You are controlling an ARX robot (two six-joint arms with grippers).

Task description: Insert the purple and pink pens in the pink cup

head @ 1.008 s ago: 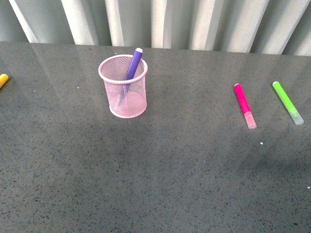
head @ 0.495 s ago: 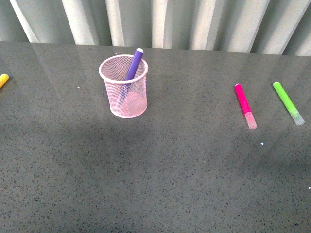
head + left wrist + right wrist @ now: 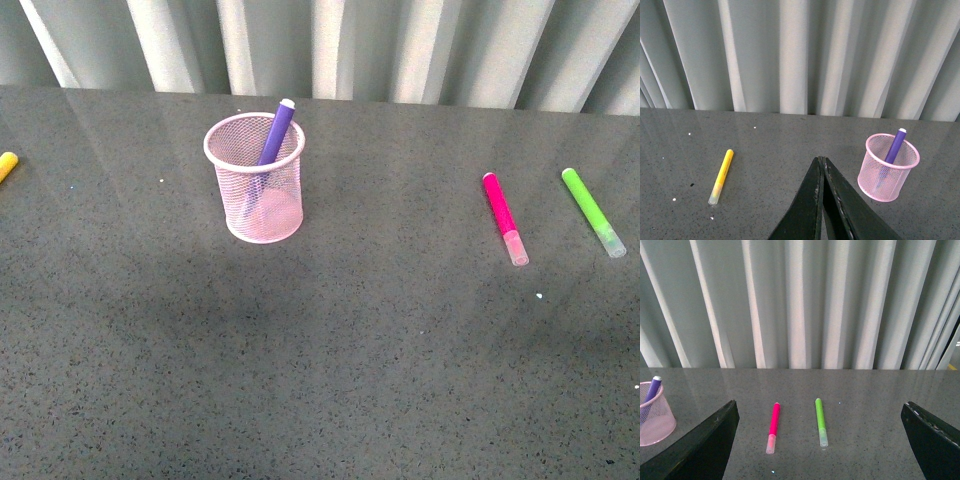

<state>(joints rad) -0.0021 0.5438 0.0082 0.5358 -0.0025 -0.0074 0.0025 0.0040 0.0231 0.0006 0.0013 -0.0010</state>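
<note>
Pink pen [image 3: 503, 217] lies flat, well right of pink cup [image 3: 232, 200]; purple pen [image 3: 276, 128] is inside, so 1 of 2 done. Right gripper [image 3: 820, 407] spread wide, empty. Left gripper [image 3: 820, 161] pinched together, empty. Grab pink pen mid-barrel, clear of green marker [image 3: 592, 211].

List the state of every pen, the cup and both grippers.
cup: upright.
purple pen: leaning in the cup, end above the rim.
pink pen: lying on the table, capped.
green marker: lying on the table.
yellow marker: lying on the table.
left gripper: shut, empty.
right gripper: open, empty.
</note>
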